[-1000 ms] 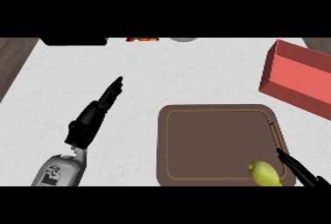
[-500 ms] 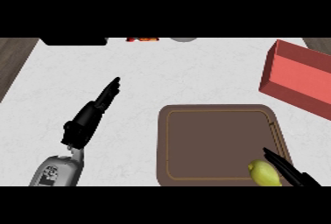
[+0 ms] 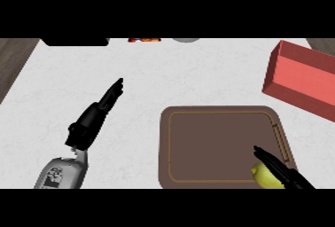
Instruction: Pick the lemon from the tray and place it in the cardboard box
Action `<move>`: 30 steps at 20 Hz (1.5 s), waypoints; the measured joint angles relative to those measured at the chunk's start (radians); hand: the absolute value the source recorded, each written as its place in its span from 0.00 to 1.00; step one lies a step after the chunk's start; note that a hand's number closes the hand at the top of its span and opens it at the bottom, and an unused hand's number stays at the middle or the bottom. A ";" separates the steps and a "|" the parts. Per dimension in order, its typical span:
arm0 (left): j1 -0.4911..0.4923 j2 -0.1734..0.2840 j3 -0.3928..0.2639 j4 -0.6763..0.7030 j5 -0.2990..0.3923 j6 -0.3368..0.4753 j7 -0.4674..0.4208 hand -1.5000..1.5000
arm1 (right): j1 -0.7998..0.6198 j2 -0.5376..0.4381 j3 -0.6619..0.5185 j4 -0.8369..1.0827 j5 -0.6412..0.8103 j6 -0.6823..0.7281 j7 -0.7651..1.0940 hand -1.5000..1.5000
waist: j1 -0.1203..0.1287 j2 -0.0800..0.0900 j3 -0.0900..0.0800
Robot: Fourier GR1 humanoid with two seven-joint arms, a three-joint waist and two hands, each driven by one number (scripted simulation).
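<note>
Left of the brown tray (image 3: 196, 116), on the white worktop (image 3: 170, 71), the left robot hand (image 3: 98, 114) lay with fingers straight and held nothing. On the tray, the lemon (image 3: 263, 175) sat in the near right corner. Over the lemon's right side reached the right robot hand (image 3: 280, 169), its fingers straight and apparently touching the fruit, though whether any curled around it could not be told from this angle. Beyond the tray to the right stood the red cardboard box (image 3: 302, 76), well apart from the lemon.
</note>
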 measured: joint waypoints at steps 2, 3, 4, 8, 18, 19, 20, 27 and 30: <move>-0.007 -0.004 0.009 0.009 -0.003 -0.007 -0.001 0.50 | -0.012 0.008 -0.003 0.021 0.023 -0.016 0.002 0.00 | 0.000 -0.001 -0.001; -0.004 0.001 0.017 0.012 0.002 -0.018 -0.006 0.50 | -0.008 0.013 -0.002 0.026 0.035 -0.029 -0.004 0.00 | 0.000 -0.001 -0.003; -0.002 0.003 0.022 0.001 0.006 -0.026 0.002 0.50 | -0.011 0.018 0.002 0.025 0.050 -0.036 0.004 0.00 | -0.001 -0.002 -0.004; -0.001 -0.017 0.019 -0.003 -0.007 -0.025 0.006 0.50 | -0.020 0.024 0.002 0.032 0.069 -0.040 -0.011 1.00 | -0.002 -0.006 -0.010; 0.004 -0.017 0.029 -0.032 -0.014 -0.038 0.029 0.50 | -0.070 0.050 -0.022 0.082 0.108 -0.130 -0.074 1.00 | -0.001 -0.008 -0.012; 0.001 -0.022 0.025 -0.025 -0.020 -0.033 0.027 0.50 | -0.082 0.058 -0.021 0.077 0.125 -0.137 -0.039 1.00 | 0.000 -0.007 -0.009; -0.004 -0.029 0.022 -0.018 -0.025 -0.027 0.024 0.50 | -0.094 0.051 -0.034 0.070 0.140 -0.140 -0.004 1.00 | 0.000 -0.007 -0.007; -0.007 -0.029 0.019 -0.007 -0.022 -0.038 0.012 0.50 | -0.247 -0.035 -0.183 0.120 0.351 -0.228 0.388 1.00 | 0.017 0.003 -0.005; -0.004 -0.038 0.014 -0.011 -0.028 -0.030 0.018 0.50 | -0.302 -0.046 -0.196 0.094 0.434 -0.249 0.513 1.00 | 0.013 0.002 -0.003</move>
